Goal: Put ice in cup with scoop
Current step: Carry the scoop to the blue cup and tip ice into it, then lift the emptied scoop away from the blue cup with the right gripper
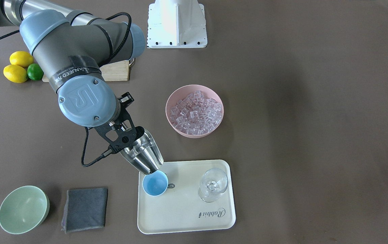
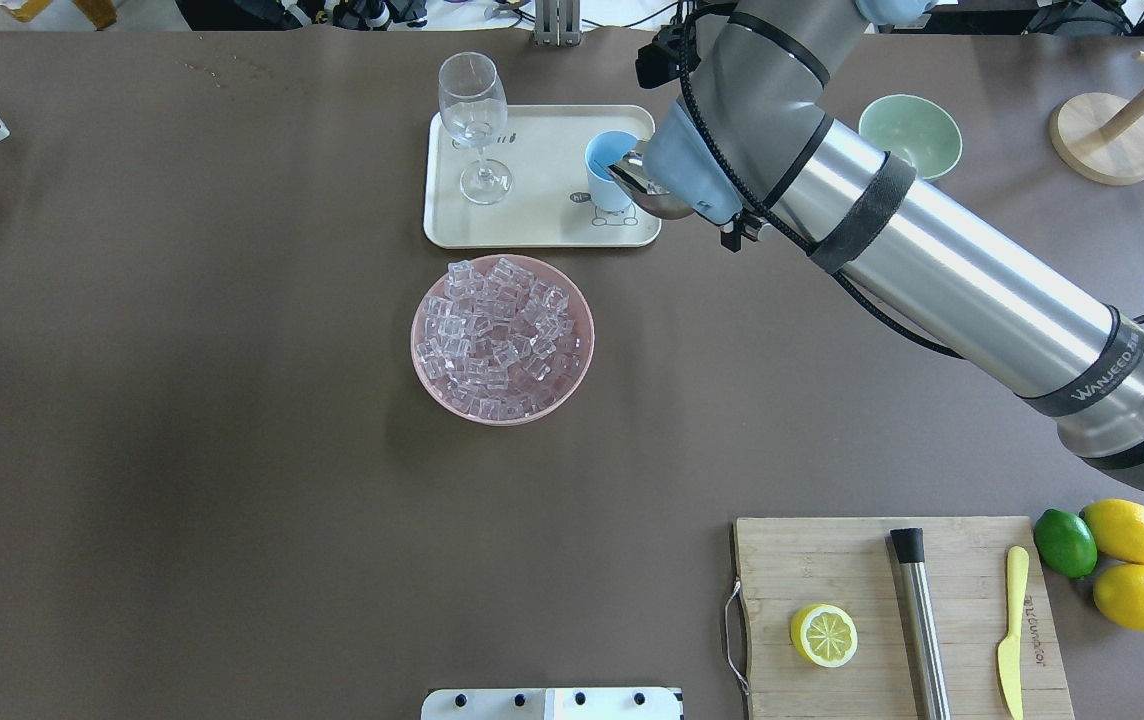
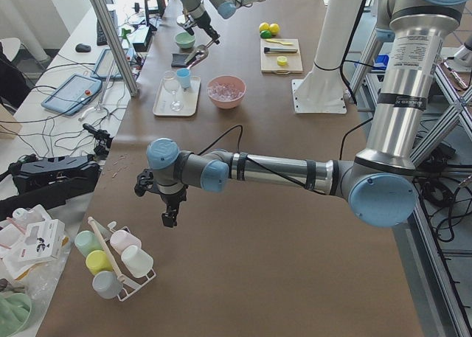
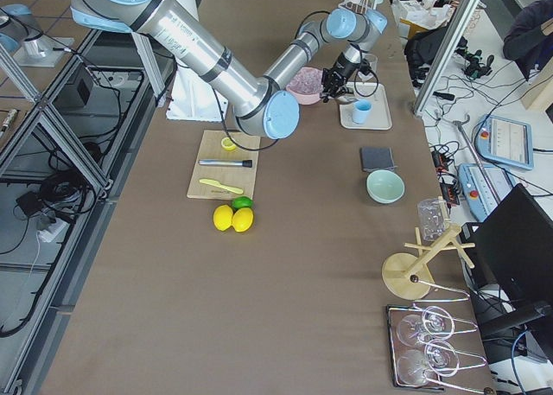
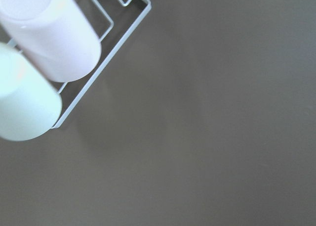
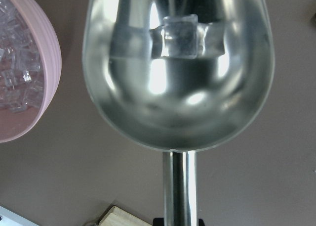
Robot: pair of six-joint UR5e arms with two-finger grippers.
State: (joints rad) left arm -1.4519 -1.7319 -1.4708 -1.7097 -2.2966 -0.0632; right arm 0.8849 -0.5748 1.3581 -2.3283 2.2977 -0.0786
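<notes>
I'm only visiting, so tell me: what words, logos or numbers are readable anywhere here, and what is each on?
"Rabbit": on the cream tray.
"UR": logo on the blue joint cap of the right arm.
"WANJEED", then unclear letters: on that arm's black band.
Too small to read: the engraving on the cutting board, and the round mark on the tray beside the cup.
No numbers are readable.

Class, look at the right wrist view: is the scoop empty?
No, at least one clear ice cube lies in the trough of the scoop.
</notes>
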